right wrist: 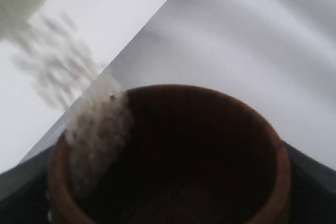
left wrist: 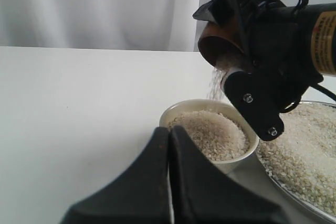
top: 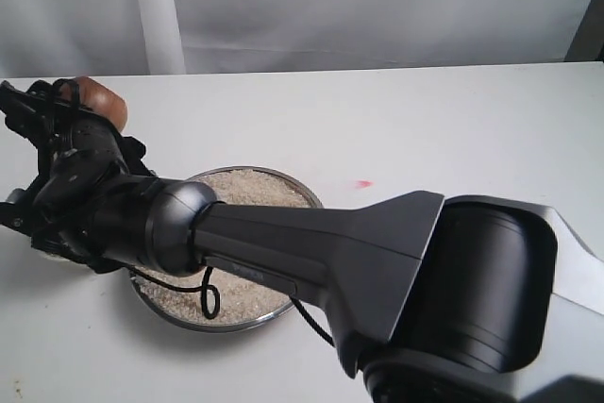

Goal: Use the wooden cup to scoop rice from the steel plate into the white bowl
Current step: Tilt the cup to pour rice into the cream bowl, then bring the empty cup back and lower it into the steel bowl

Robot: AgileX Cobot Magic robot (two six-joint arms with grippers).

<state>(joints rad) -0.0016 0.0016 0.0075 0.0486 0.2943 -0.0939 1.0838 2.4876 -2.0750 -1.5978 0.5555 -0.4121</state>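
Wooden cup (left wrist: 215,43), pinched by right hand (left wrist: 232,51), poured rice (left wrist: 210,135) into bowl (left wrist: 184,107); slow tilt over centre advised. Left hand (left wrist: 169,136) pressed together.

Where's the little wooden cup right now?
The wooden cup is at the exterior view's far left, held by the right gripper, tipped above the white bowl and pouring rice into it.

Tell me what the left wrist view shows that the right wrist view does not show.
Only the left wrist view clearly shows the white bowl filled with rice, the steel plate, and the shut left end effector. Only the right wrist view looks straight into the dark inside of the wooden cup. Both show the tilted cup and rice spilling over its rim.
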